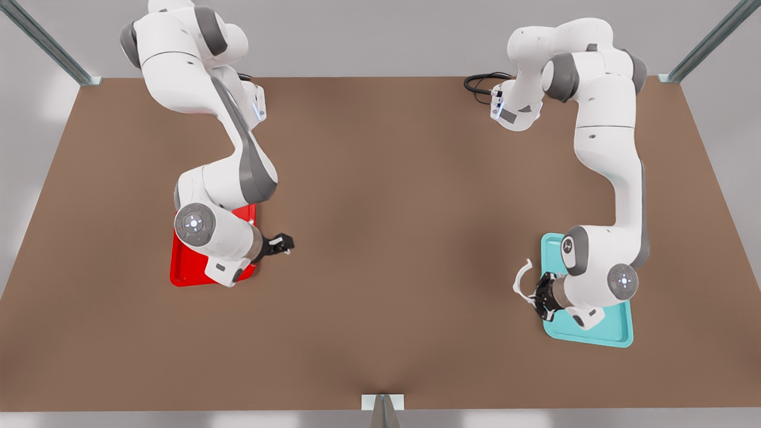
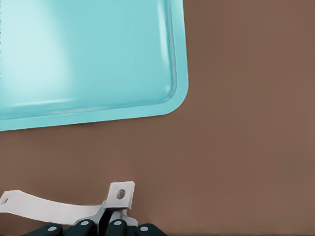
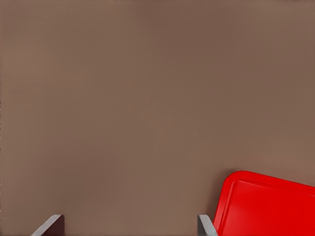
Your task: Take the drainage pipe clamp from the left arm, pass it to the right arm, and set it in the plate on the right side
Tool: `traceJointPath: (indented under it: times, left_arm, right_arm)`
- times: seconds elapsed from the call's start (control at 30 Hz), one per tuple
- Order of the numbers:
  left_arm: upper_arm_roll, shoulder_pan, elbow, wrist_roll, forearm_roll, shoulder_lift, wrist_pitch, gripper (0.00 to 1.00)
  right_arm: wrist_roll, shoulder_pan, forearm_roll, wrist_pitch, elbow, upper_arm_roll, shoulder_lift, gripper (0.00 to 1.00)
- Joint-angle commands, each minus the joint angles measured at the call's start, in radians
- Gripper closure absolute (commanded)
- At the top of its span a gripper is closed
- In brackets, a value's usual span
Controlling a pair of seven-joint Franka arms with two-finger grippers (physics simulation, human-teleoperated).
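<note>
The brown table [image 1: 380, 249] carries the teal tray [image 1: 618, 333] at the front view's right and the red plate [image 1: 184, 267] at its left. The left gripper [image 1: 540, 298] is clamped on the drainage pipe clamp [image 1: 522, 278] (beside the teal tray's edge). The right gripper [image 1: 284, 244], fingers apart, hovers beside the plate.

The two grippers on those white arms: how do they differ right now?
The left gripper is shut on the white clamp, beside the teal tray; the right gripper is open and holds nothing, beside the red plate. Both are black, two-fingered and point toward the table's middle.
</note>
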Motion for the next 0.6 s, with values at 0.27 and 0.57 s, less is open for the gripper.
traceJointPath:
  times: [0.27,0.57]
  left_arm:
    - [-0.142,-0.005,0.150,-0.490,-0.173,0.090,-0.092,0.79]
    - [-0.304,-0.006,0.216,-0.768,-0.192,0.157,0.061,0.79]
  right_arm:
    - [-0.007,0.110,0.039,0.215,0.015,0.016,0.070,0.00]
    - [0.005,0.252,0.101,0.516,0.015,0.016,0.183,0.00]
